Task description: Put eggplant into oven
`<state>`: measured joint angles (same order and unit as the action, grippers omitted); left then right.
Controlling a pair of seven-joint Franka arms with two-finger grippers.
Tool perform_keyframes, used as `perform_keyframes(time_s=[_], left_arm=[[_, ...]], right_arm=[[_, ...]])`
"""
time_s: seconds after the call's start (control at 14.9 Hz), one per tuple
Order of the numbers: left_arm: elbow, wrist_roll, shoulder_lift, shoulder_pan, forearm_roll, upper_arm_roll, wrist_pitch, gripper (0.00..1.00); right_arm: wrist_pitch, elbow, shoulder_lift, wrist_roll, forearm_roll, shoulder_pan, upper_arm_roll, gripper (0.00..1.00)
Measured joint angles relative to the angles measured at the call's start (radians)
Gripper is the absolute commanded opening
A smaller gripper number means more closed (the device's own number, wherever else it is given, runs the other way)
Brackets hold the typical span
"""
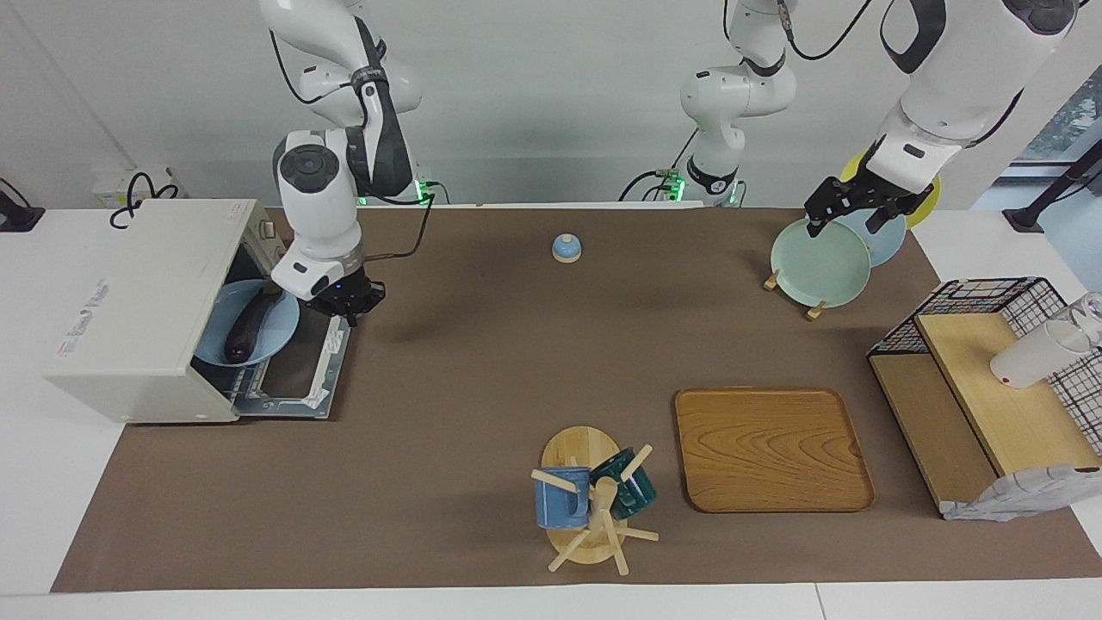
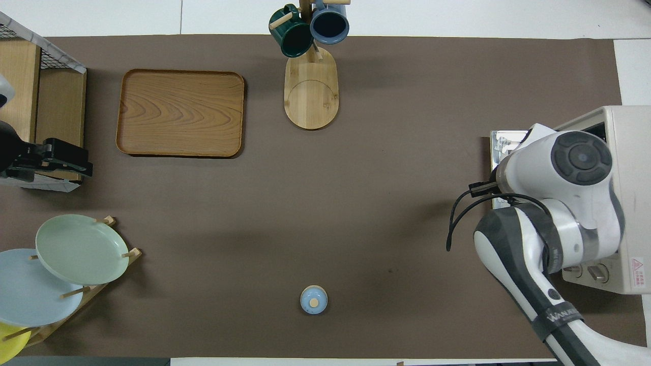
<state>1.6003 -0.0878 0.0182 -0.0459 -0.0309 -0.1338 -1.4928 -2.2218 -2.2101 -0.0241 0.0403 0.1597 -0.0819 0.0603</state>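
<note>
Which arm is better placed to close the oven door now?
Right. Its claw is at the open oven door, where the eggplant already lies inside on a blue plate. The left claw waits beside the plate rack.

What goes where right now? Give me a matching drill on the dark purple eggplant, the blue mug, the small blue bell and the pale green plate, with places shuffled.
Things:
1. slim dark purple eggplant
2. blue ceramic mug
3. small blue bell
4. pale green round plate

Places:
A. standing in the wooden dish rack, beside the left gripper
B. on the light blue plate inside the open off-white oven, by the right gripper
C. hanging on the wooden mug tree
D. alone on the brown mat, nearer to the robots than the mug tree

Pairs: 1-B, 2-C, 3-D, 4-A
</note>
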Motion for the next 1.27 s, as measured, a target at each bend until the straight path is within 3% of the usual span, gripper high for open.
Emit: perform_keyframes(time_s=[0.2, 0.54, 0.87, 1.27], left_arm=[[0.0, 0.0, 0.0, 0.0, 0.0, 0.0, 0.0, 1.0], [0.0, 0.0, 0.0, 0.0, 0.0, 0.0, 0.0, 1.0], [0.0, 0.0, 0.0, 0.0, 0.0, 0.0, 0.0, 1.0], [0.0, 0.0, 0.0, 0.0, 0.0, 0.0, 0.0, 1.0]], right_arm=[[-0.081, -0.046, -0.059, 0.028, 0.0, -0.003, -0.001, 0.0], [-0.101, -0.049, -0.114, 0.027, 0.004, 0.036, -0.008, 0.0], [-0.099, -0.05, -0.117, 0.025, 0.202, 0.029, -0.001, 0.0], [-0.041, -0.025, -0.114, 0.011, 0.306, 0.014, 0.018, 0.0]])
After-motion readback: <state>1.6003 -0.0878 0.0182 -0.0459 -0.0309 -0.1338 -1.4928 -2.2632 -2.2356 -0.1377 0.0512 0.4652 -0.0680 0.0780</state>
